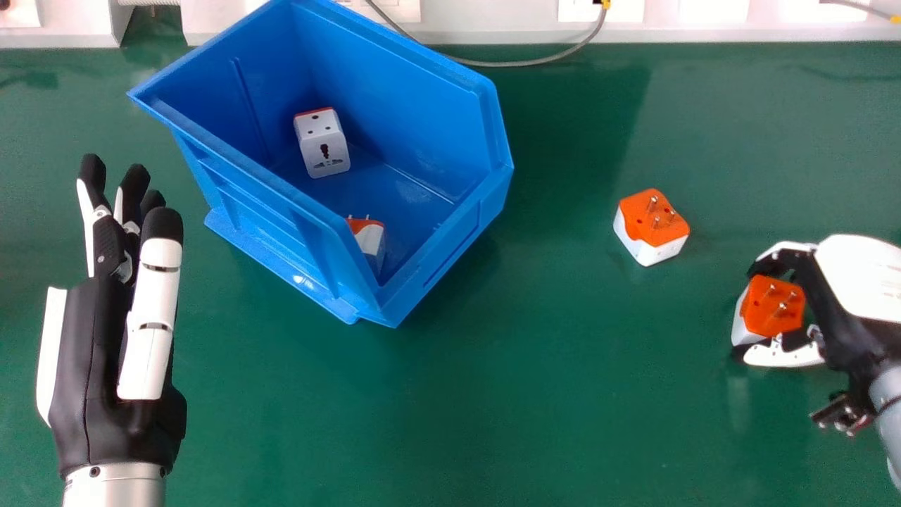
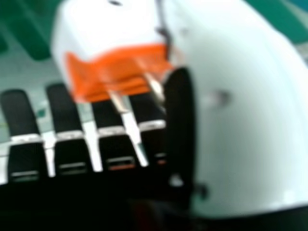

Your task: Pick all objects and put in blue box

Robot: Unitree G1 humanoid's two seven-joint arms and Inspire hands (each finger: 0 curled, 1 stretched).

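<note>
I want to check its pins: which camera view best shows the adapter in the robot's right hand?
The head view: the adapter shows its orange face with three pins there, in the right robot hand. The right hand view is closer, but shows only two pins, the thumb hiding part.

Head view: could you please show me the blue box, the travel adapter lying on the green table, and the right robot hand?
Blue box (image 1: 415,120): head view, inner face of its far wall.
Travel adapter (image 1: 647,222): head view, orange face with the pins.
Right robot hand (image 1: 860,278): head view, its white casing.
</note>
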